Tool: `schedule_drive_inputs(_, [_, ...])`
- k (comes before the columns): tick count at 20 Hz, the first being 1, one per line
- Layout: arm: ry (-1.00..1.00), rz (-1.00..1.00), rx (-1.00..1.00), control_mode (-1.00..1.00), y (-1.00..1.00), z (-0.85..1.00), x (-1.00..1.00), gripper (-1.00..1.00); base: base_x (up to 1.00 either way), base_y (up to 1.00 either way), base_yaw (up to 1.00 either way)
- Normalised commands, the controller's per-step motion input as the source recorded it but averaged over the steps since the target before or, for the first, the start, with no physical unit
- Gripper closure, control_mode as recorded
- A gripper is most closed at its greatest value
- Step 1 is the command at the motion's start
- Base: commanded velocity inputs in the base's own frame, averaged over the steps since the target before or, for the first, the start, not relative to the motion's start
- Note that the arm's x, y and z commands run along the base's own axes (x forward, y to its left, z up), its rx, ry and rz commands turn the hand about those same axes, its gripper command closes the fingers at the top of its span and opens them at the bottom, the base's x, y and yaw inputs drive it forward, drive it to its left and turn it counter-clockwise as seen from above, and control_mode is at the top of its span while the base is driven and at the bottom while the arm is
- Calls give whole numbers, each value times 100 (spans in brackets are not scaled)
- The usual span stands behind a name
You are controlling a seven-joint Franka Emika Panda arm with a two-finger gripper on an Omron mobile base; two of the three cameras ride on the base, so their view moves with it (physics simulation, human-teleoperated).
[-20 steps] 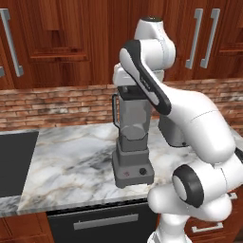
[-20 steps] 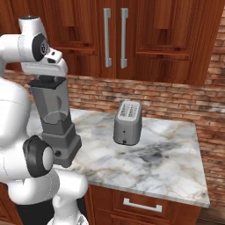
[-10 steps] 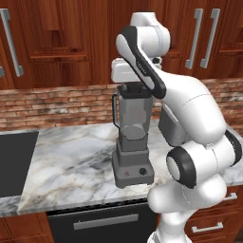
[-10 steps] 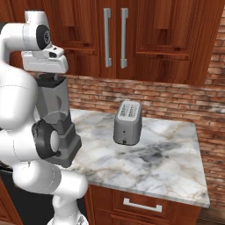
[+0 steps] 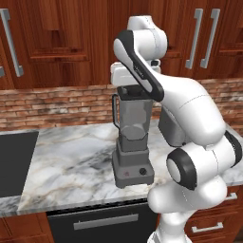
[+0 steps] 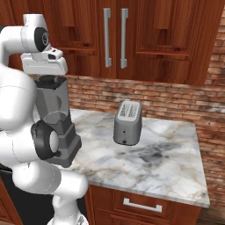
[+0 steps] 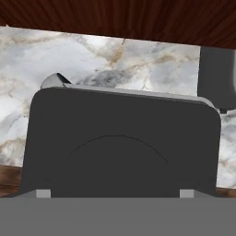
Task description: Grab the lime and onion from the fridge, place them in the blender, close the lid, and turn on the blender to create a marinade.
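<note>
Marble counter (image 6: 158, 158) under brown cupboards carries the blender (image 5: 133, 142), with a silver toaster (image 6: 127, 123) to its right. On the jar top sits the lid (image 7: 122, 143), the hand directly above it. Whether the gripper is open or holds the lid, I cannot tell. I judge the lid light, stiff and smooth; its centre knob looks the best place to grip.

We see red-brown wooden cupboards (image 6: 132, 35) above a brick backsplash (image 6: 167, 99), with marble counter (image 6: 149, 162) at six o'clock.
</note>
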Motion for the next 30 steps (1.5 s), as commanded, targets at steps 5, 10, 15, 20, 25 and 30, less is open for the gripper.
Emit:
schedule_drive_inputs(5, [-1, 0, 0, -100, 0, -4, 0, -100, 0, 0, 0])
schedule_drive_inputs(10, [0, 0, 0, -100, 0, 0, 0, -100, 0, 0, 0])
schedule_drive_inputs(15, [0, 0, 0, -100, 0, 0, 0, -100, 0, 0, 0])
schedule_drive_inputs(20, [-2, 0, 0, -100, 0, 6, 0, -100, 0, 0, 0])
schedule_drive_inputs(25, [-8, 0, 0, -100, 0, 12, -8, -100, 0, 0, 0])
schedule_drive_inputs(30, [-13, 0, 0, -100, 0, 18, -16, -100, 0, 0, 0])
